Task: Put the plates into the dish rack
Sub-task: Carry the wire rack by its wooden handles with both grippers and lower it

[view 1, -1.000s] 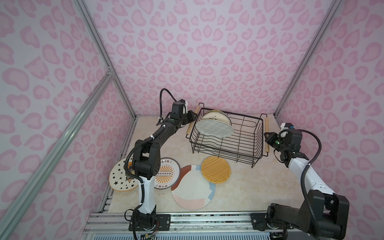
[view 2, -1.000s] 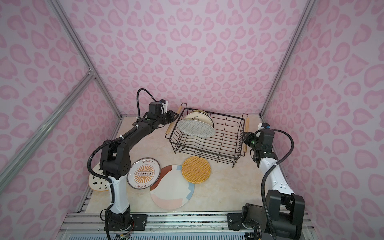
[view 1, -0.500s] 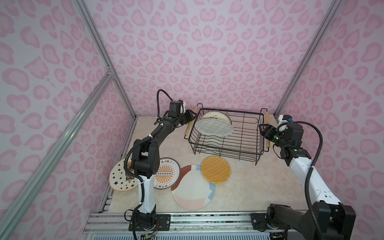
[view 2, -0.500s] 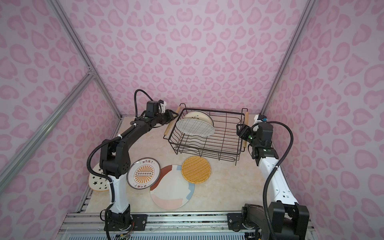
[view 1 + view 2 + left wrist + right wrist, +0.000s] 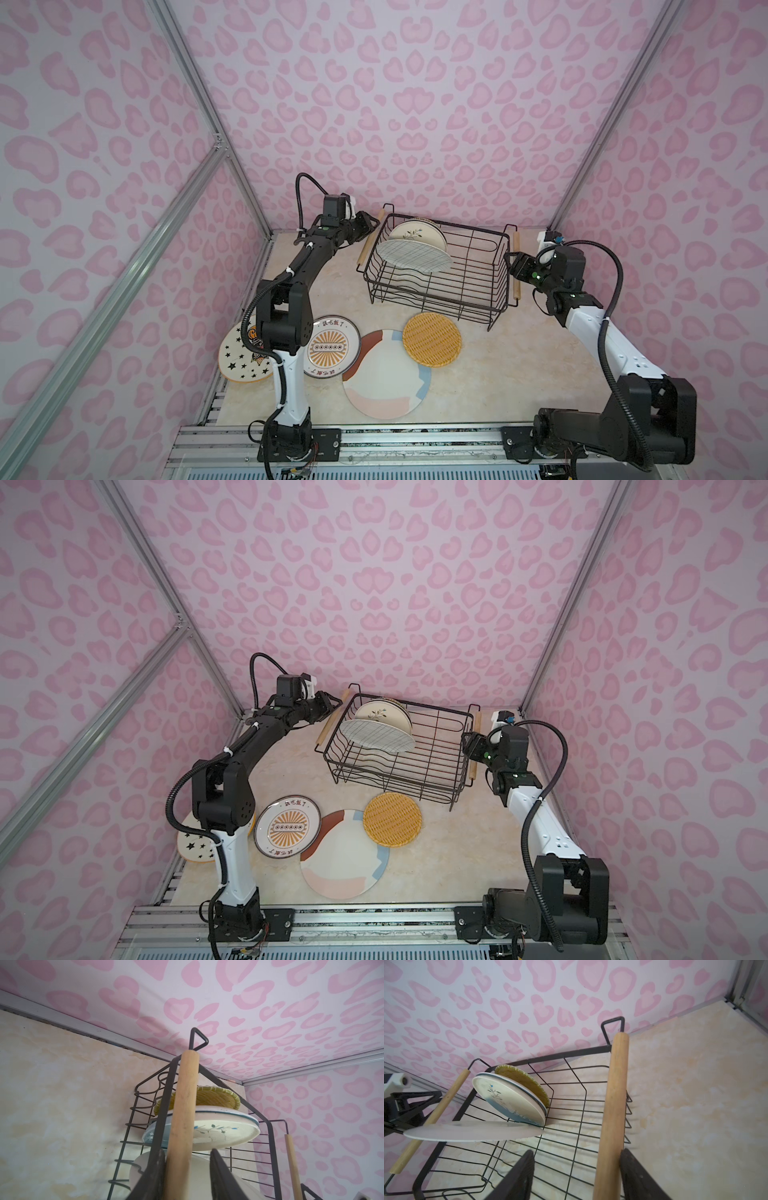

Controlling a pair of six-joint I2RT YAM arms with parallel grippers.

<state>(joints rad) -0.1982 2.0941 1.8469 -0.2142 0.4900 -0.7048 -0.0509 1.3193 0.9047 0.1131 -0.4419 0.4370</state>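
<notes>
as left end effector (image 5: 372,223), right end effector (image 5: 512,266) straddle handles (image 5: 368,245), dish rack (image 5: 440,297) between

We count dish rack (image 5: 440,286): 1 | wooden handles (image 5: 368,243): 2 | plates (image 5: 286,827) flat on near table (image 5: 519,353): 4 (stars (image 5: 237,357), sunburst (image 5: 330,347), pastel (image 5: 384,382), orange weave (image 5: 432,338)) | plates in rack's far-left end: 3 sure (grid (image 5: 415,258), flower (image 5: 415,237), green weave (image 5: 527,1084)), perhaps a fourth behind flower

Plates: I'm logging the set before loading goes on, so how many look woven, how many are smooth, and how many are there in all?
Woven plates: 2 (orange weave plate, yellow-green weave plate)
Smooth plates: 6 (grid plate, sprig plate, blue-rimmed plate behind it, star plate, sunburst plate, pastel plate)
Total: 8
</notes>
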